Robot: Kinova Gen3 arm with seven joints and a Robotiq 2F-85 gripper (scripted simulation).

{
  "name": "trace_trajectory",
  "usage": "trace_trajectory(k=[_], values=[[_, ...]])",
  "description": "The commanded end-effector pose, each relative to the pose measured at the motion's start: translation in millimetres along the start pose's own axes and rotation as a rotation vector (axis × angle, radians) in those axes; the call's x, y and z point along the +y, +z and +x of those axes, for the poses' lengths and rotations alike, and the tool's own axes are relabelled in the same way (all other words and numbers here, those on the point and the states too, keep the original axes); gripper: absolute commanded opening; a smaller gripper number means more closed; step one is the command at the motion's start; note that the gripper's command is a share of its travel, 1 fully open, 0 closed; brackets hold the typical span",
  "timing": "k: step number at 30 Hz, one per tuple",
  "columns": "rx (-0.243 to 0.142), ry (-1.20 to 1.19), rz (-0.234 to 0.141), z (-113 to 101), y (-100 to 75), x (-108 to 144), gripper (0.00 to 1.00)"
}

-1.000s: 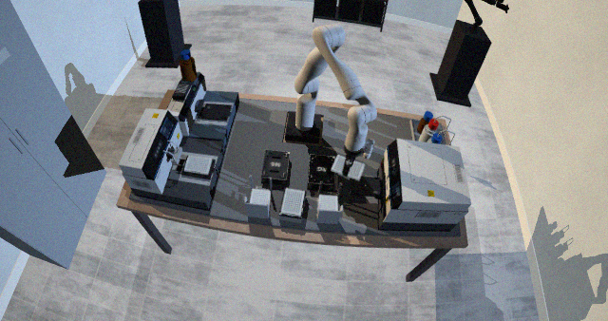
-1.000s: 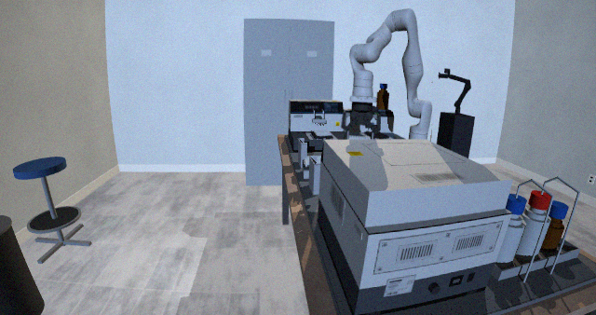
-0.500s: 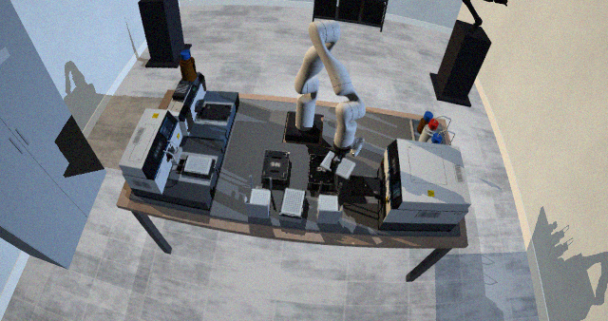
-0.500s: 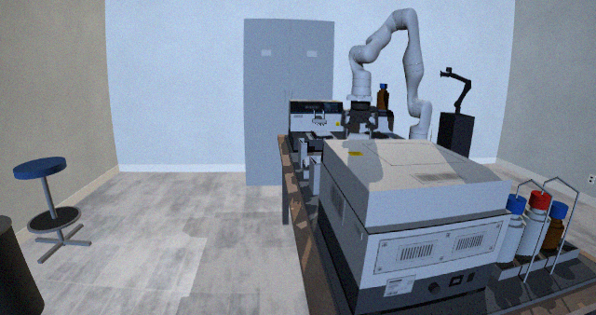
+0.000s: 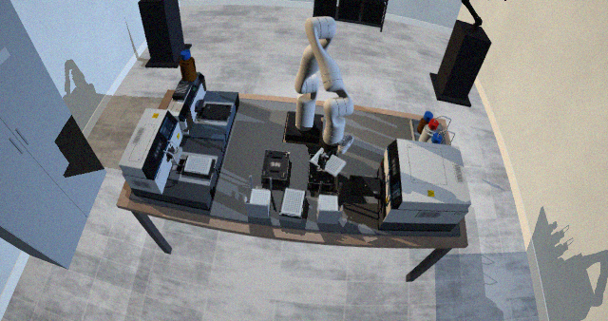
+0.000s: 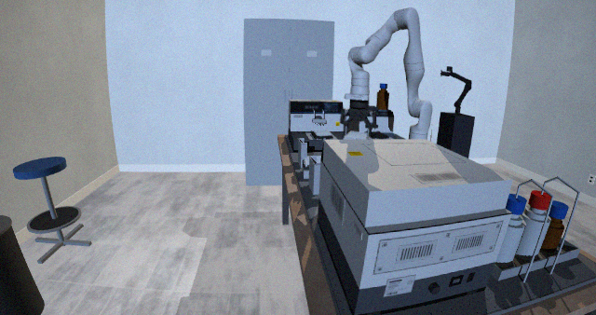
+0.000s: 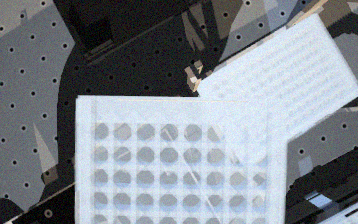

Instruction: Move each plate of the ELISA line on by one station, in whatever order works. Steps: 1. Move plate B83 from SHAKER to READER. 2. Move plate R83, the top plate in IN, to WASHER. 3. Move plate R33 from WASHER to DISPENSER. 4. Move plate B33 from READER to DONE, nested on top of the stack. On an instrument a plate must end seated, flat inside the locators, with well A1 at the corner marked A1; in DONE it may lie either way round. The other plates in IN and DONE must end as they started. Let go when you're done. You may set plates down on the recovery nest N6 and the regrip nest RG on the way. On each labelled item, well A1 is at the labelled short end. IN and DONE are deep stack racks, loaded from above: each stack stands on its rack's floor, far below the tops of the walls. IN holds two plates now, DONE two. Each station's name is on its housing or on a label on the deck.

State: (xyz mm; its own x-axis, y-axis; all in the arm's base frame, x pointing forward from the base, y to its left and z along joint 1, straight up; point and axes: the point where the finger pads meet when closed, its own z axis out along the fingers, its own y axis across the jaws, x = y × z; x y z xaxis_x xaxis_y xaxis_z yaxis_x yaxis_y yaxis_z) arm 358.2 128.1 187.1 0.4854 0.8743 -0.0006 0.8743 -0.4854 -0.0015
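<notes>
Plate [image 7: 180, 165] filling wrist view; my gripper [image 5: 328, 161] gripping it, jaws spread wide, hanging above deck [image 7: 10, 75].

top: high, front, whole table [image 5: 294, 237] | exterior: side, level | wrist: close, downward
</notes>
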Motion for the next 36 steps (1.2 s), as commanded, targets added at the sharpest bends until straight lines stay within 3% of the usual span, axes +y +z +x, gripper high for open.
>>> trace_trajectory(k=[1,36], values=[[0.002,0.038,-0.001,-10.3,-0.6,3.7,0.94],[0.001,0.313,-0.001,-107.0,-0.5,38.9,0.94]])
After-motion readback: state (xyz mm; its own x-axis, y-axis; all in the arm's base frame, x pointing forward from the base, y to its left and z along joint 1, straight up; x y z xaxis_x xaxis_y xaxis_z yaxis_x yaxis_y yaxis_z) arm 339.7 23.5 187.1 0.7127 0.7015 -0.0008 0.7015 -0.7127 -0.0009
